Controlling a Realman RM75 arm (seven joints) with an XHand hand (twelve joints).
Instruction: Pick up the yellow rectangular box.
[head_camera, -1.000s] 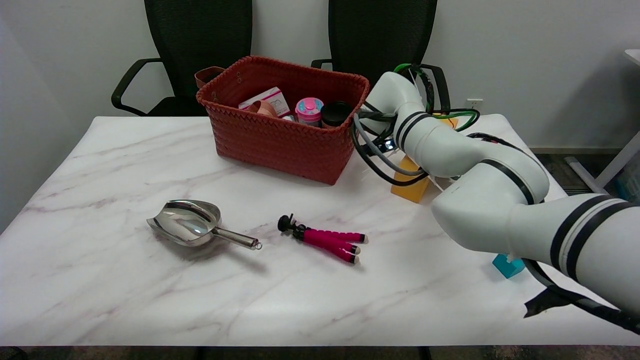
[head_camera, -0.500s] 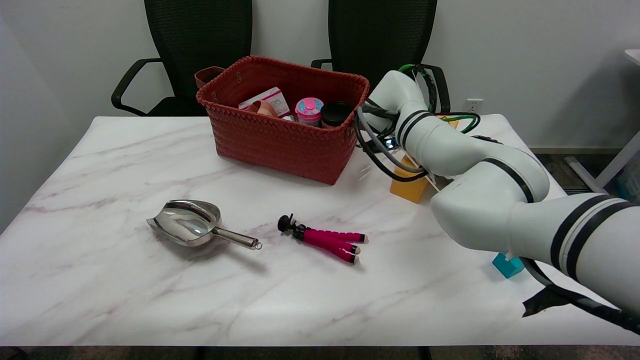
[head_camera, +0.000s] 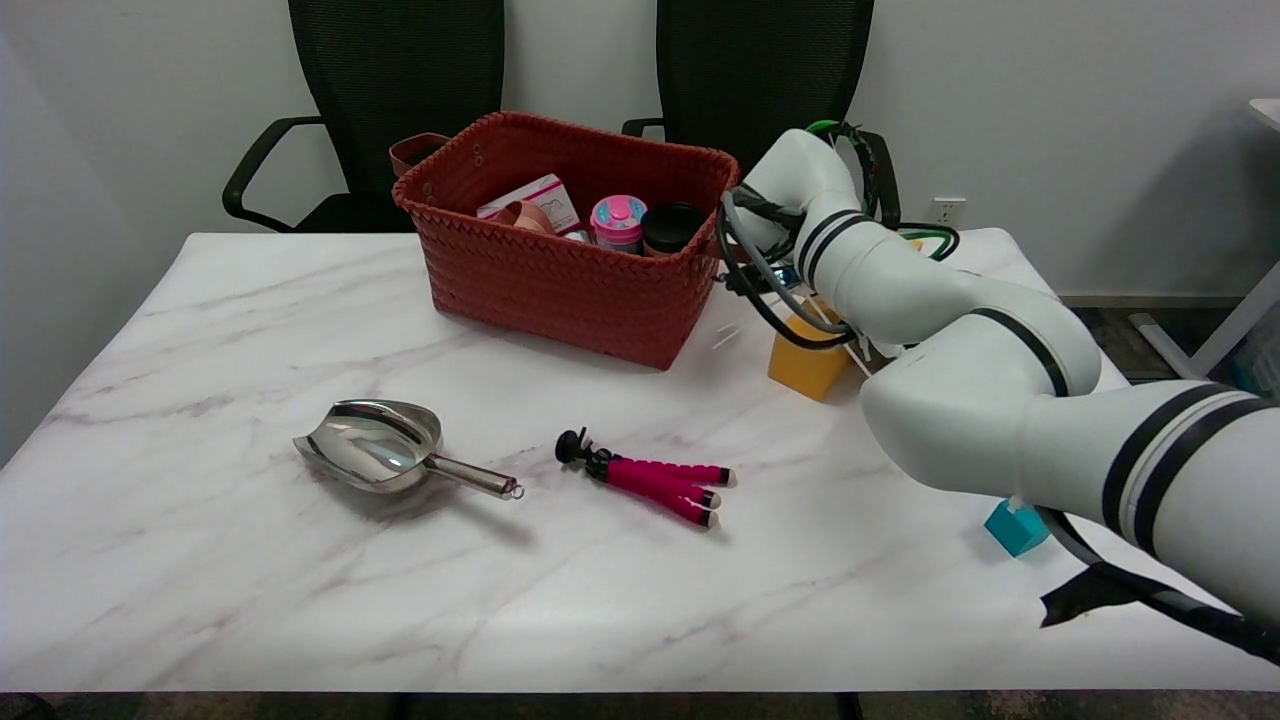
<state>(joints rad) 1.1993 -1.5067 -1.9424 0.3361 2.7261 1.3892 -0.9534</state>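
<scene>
Reaching for the yellow box (head_camera: 806, 364); my forearm (head_camera: 880, 285) hides the right hand, grip state unknown. Next: confirm contact, then lift.

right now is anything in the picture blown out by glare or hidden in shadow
Head view: lighting is soft and even; the metal scoop shows bright reflections, with a soft shadow beneath it. The yellow box is partly hidden by the right arm, not by shadow.
</scene>
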